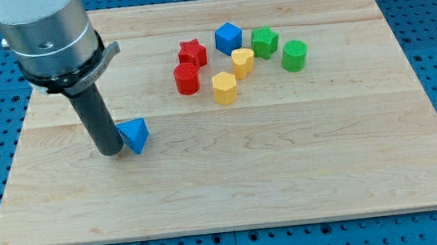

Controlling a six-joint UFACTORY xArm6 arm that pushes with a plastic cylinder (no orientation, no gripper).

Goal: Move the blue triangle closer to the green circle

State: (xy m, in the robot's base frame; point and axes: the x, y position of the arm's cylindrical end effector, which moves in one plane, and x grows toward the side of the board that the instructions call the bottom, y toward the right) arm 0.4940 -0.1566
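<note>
Blue triangle [134,135] touches my tip [110,152].

Silver cylindrical housing, black collar, straight dark rod [97,118]

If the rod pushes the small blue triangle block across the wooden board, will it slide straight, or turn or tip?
The blue triangle block looks rigid and low, so it probably slides rather than tips. My tip touches its left side; pushing off-centre may well rotate it. The wooden board looks smooth, so it likely moves easily toward the green round block.
</note>
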